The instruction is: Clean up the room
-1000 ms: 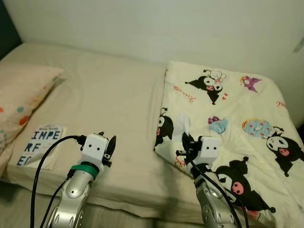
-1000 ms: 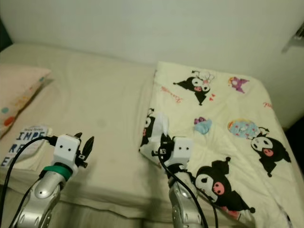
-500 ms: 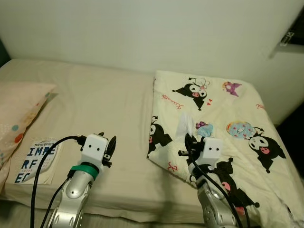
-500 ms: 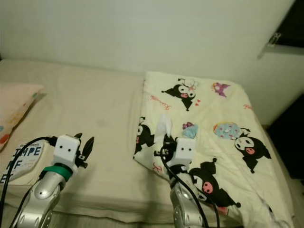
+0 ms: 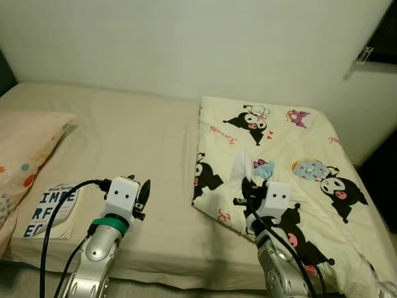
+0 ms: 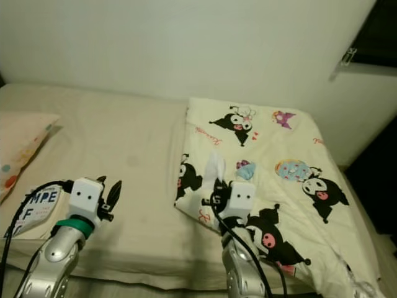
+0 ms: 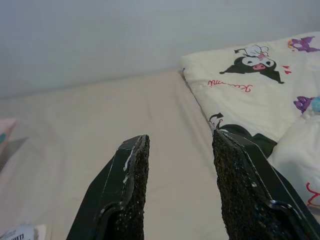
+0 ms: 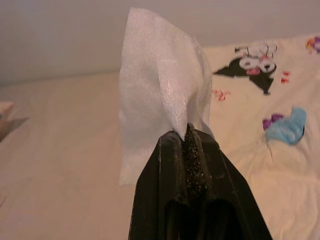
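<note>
**Ana:** Right pincer point(image 5: 247, 184), head views first: clamped on a white tissue point(image 5: 240, 167), raised over the blanket point(image 5: 291, 155) near that blanket's folded left edge. Compared with a second back, the whole picture has pulled away. More wall, and a dark gap past the bed's right edge. That's the camera shifting, I'd say; the tissue sits in the fingers just as it did.

**Ben:** So for tidying up, one scrap is lifted and, by my reckoning, needs a bin. None in view. Left pincer point(image 5: 144, 192)?

**Ana:** Parted, empty, hanging over the bed point(image 5: 136, 136) near its front edge. A book point(image 5: 53, 208) lies at the front left corner, beside the pillow point(image 5: 28, 143), which is cut off by the frame.

**Ben:** Left wrist view?

**Ana:** Two black fingers point(image 7: 127, 195) apart, bare sheet between them.

**Ben:** Right wrist view?

**Ana:** Fingers pressed together on the tissue's lower edge. The book's title is only partly readable.
</note>
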`<state>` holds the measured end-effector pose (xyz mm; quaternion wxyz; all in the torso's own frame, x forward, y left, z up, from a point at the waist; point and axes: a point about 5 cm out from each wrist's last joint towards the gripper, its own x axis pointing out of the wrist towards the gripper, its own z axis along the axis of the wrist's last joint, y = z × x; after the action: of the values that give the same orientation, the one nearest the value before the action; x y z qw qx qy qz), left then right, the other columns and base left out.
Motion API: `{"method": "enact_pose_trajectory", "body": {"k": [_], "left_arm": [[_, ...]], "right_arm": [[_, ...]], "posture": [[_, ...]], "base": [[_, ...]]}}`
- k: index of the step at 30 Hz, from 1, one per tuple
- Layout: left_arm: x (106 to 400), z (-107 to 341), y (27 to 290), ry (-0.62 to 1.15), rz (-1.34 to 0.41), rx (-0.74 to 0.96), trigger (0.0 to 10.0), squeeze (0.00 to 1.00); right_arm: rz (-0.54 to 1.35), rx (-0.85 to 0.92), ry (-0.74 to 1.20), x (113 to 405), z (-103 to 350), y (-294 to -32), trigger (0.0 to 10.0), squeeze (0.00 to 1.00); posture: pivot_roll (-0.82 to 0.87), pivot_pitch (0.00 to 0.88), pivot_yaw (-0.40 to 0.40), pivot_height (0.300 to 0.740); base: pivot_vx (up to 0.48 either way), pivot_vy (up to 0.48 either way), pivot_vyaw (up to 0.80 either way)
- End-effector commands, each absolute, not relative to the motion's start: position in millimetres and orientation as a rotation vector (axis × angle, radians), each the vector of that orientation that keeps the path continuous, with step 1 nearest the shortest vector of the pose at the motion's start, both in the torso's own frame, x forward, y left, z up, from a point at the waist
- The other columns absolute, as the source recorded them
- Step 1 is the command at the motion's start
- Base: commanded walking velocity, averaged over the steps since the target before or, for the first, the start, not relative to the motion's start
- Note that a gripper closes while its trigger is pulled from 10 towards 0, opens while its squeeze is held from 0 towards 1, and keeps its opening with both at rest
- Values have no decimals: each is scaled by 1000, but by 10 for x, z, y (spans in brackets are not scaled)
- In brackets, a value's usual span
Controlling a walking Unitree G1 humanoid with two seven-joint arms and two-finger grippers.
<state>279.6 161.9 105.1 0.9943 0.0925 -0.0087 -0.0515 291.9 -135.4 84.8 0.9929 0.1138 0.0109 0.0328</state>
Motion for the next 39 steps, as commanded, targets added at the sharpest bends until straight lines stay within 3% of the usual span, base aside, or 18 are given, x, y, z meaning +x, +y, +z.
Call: {"method": "enact_pose_trajectory", "body": {"k": [1, 11, 20, 39], "left_arm": [[2774, 985, 1647, 17, -78, 158, 10000, 0], [2774, 988, 1657, 17, -68, 142, 10000, 0], [2757, 948, 1673, 44, -59, 129, 10000, 0], [2749, 950, 1694, 53, -63, 137, 10000, 0]], "right_arm": [[35, 256, 81, 2909, 765, -1394, 10000, 0], [58, 317, 115, 2888, 727, -1387, 10000, 0], [39, 246, 71, 2894, 780, -1407, 10000, 0], [40, 184, 74, 2874, 771, -1378, 10000, 0]], "posture": [[67, 0, -35, 740], [67, 0, -35, 740], [70, 0, -34, 740], [76, 0, -25, 740]], "base": [[0, 0, 0], [0, 0, 0], [0, 0, 0], [0, 0, 800]]}}
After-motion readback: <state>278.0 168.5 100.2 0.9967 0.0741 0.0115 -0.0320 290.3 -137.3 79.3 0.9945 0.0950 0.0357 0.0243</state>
